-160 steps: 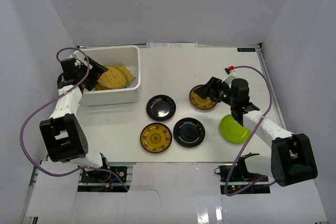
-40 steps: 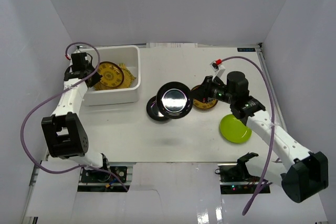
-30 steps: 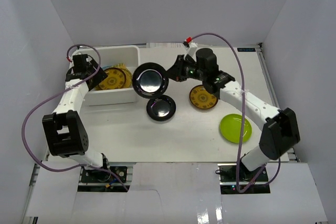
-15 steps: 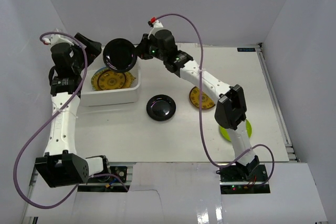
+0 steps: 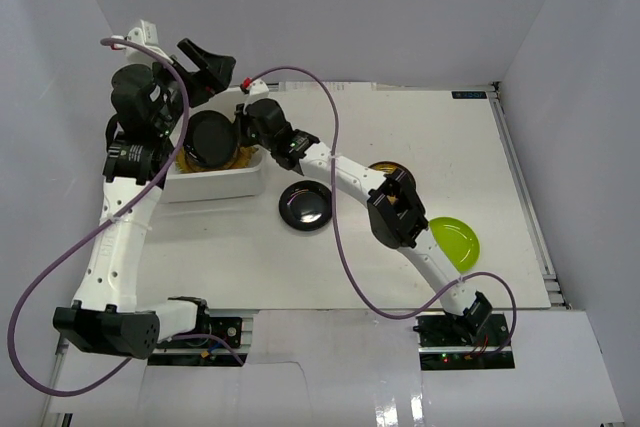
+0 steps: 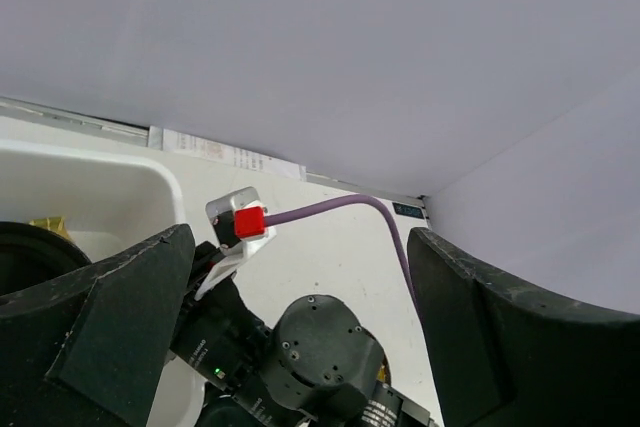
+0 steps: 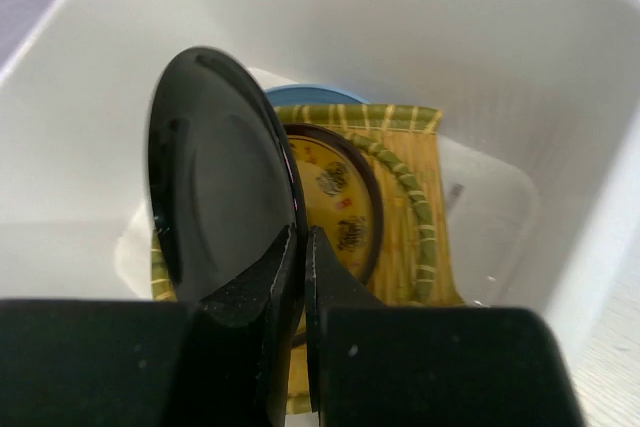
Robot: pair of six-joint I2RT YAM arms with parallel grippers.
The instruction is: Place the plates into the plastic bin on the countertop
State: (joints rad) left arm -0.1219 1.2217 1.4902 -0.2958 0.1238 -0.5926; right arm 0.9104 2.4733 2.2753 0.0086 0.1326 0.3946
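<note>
You had the right gripper (image 7: 303, 247) clamped on the rim of the glossy black round plate (image 7: 215, 177), which was tilted over the white rectangular plastic bin (image 7: 480, 37). The gold-patterned dark-rimmed plate (image 7: 335, 207) lay just beyond it (the left gripper (image 6: 300, 297) gaped wide, empty, overhead).

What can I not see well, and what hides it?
Top view: gold-patterned plate on the countertop, mostly under the right arm.
Right wrist view: light blue plate in the plastic bin, only a rim showing from under the yellow, green-edged piece.
Left wrist view: most bin contents, behind a finger of the left gripper.
</note>
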